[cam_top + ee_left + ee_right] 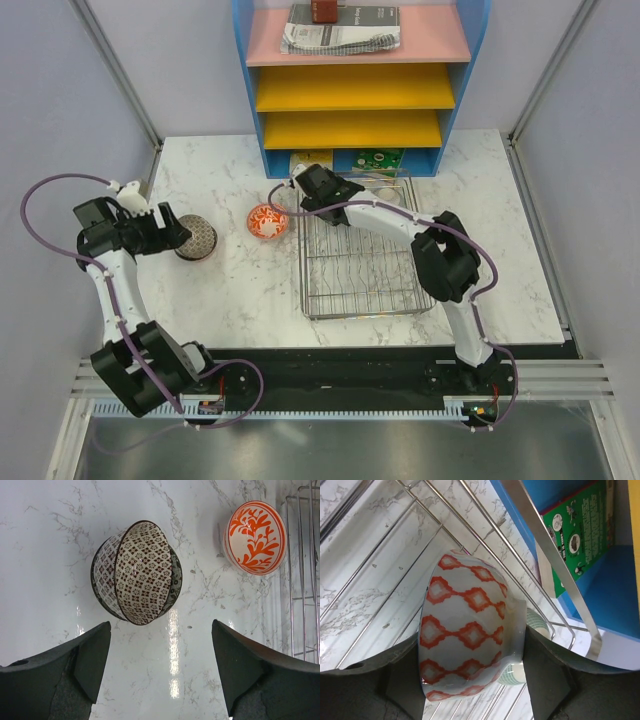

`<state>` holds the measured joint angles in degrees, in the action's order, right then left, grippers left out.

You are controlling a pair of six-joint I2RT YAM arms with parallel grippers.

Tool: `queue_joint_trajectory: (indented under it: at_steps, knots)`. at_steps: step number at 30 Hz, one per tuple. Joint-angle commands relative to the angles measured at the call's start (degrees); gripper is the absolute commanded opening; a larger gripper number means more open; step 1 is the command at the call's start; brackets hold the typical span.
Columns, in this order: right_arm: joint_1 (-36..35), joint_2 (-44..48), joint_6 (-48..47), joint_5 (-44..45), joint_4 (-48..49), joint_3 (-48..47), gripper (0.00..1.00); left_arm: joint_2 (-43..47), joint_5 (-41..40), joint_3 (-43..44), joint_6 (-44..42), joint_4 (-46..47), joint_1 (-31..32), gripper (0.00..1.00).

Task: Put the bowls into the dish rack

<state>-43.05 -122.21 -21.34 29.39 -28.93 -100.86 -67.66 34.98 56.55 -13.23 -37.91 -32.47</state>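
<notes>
Left claw (160, 666) stood spread by grey-brown bowl (137, 572), open surface (45, 550) around | right claw (470, 677) pinched red-diamond bowl (465, 640) over dish rack (304, 270) far-left corner

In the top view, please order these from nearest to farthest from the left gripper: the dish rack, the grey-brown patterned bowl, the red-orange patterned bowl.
Measured from the left gripper:
1. grey-brown patterned bowl, directly ahead of it, at the left of the table.
2. red-orange patterned bowl, further right, near the middle.
3. dish rack, farthest, on the right beyond that bowl.
</notes>
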Motion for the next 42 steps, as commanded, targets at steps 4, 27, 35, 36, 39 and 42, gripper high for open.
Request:
queue_joint_trajectory:
  at_steps: [4, 27, 35, 36, 39, 42]
  knots:
    - [-3.36, -3.38, -7.66, 10.68, 5.54, -3.47, 0.0, 2.44, 3.78, -1.36, -2.41, -0.23, -1.89, 0.88]
    - [-5.82, -3.74, -8.1, 9.37, 10.99, 4.7, 0.01, 2.8, 6.68, -1.8, -2.85, -0.23, -4.27, 0.87]
    - [-5.56, 0.31, -8.62, 11.48, 13.98, 8.74, 0.0, 2.71, 7.64, -2.59, -2.59, 0.12, -4.18, 0.87]
    - [-5.38, 0.48, -9.41, 12.18, 14.77, 9.1, 0.0, 2.71, 7.64, -2.59, -2.59, 0.12, -4.27, 0.87]
    - [-5.03, 1.36, -9.42, 11.22, 14.95, 10.41, 0.0, 2.71, 7.91, -2.59, -2.24, 0.12, -4.27, 0.87]
    - [-4.77, 1.71, -8.8, 10.17, 15.13, 12.0, 0.01, 3.06, 7.91, -2.59, -2.06, 0.21, -4.18, 0.87]
